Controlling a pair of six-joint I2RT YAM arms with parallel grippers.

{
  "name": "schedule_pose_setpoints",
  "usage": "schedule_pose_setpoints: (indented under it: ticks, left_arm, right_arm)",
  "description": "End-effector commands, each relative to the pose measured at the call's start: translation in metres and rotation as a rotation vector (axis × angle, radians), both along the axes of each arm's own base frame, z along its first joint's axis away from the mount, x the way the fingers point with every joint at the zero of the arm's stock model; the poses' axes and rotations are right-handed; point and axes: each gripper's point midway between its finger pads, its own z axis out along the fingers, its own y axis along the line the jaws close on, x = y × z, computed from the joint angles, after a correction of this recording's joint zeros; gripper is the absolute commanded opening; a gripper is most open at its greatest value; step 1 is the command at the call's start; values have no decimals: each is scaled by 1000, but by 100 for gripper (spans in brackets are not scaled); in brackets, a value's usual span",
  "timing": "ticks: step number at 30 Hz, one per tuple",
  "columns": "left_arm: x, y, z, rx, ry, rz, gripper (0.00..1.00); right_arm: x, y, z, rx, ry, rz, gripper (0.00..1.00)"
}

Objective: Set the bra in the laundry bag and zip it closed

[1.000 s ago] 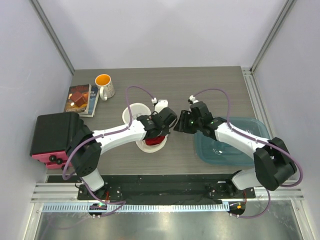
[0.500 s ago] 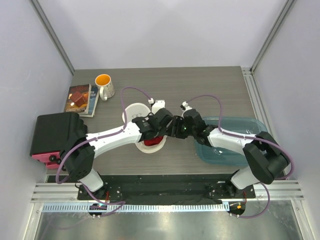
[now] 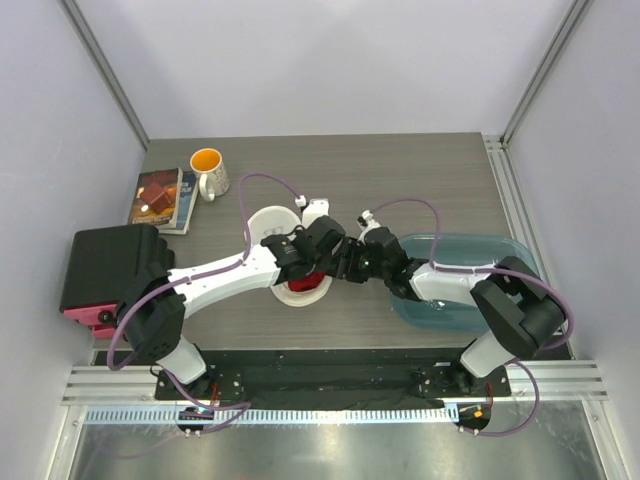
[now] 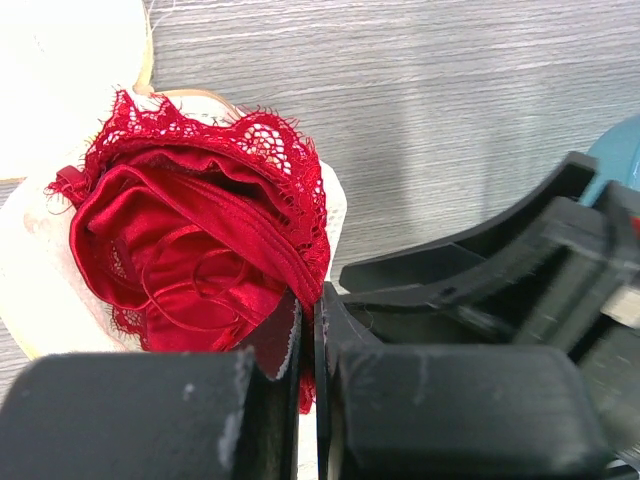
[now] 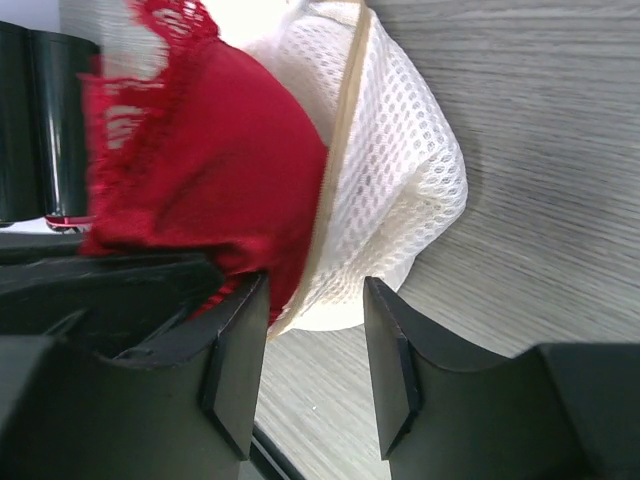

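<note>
The white mesh laundry bag (image 3: 272,221) lies open mid-table, its tan zipper rim (image 5: 338,150) showing. The red lace bra (image 4: 190,250) is bunched in the bag's mouth (image 5: 200,160). My left gripper (image 4: 310,300) is shut, with a bit of the bra's red edge pinched between its fingertips; from above it (image 3: 322,252) sits over the bag. My right gripper (image 5: 315,290) is open, close against the left one (image 3: 350,262). Its fingertips straddle the bag's mesh edge (image 5: 400,200), one finger (image 5: 240,360) just under the bra.
A white mug with an orange inside (image 3: 208,170) and books (image 3: 162,198) sit at the back left. A black and red case (image 3: 105,268) is at the left edge. A teal tub (image 3: 470,290) lies under the right arm.
My right gripper has swung left from beside the tub to the bag, ending up against the left gripper. The left gripper stayed shut over the bag.
</note>
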Motion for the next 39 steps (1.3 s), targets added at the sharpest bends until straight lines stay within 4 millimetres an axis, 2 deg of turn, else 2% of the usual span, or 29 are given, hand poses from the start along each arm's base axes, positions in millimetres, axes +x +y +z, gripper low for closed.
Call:
schedule_pose_setpoints:
  ticks: [1,5,9,11,12,13,15,16,20,25,29,32,34,39]
  left_arm:
    - [6,4,16,-22,-48,21,0]
    - [5,3,17,-32,-47,17,0]
    - [4,3,15,-26,-43,12,0]
    - [3,4,14,-18,-39,6,0]
    - [2,7,11,0,-32,9,0]
    - [2,9,9,11,-31,11,0]
    - [0,13,2,32,-19,11,0]
    - [0,14,0,38,-17,14,0]
    - [-3,17,-13,54,9,13,0]
    - [-2,21,-14,62,6,24,0]
    - [-1,16,-24,74,43,-4,0]
    - [2,2,-37,-26,71,-33,0]
    - [4,-4,-45,-91,103,-44,0]
    - [9,-6,-69,-85,147,-57,0]
  right_arm:
    - [12,18,14,58,-47,7,49]
    - [17,20,7,44,-44,-12,47]
    - [21,22,8,36,-58,-23,43]
    - [23,20,5,-1,-60,-34,37]
    - [25,20,10,-10,-73,-41,33]
    - [26,16,10,-33,-79,-55,18]
    - [27,16,19,-39,-114,-54,5]
    - [28,15,21,-49,-127,-68,1]
    - [30,13,29,-61,-172,-84,1]
    - [28,9,38,-123,-220,-99,1]
    - [26,8,66,-122,-284,-117,1]
    - [23,5,79,-81,-284,-152,1]
    - [24,-1,79,-86,-266,-190,1]
    - [20,-8,79,-113,-268,-215,1]
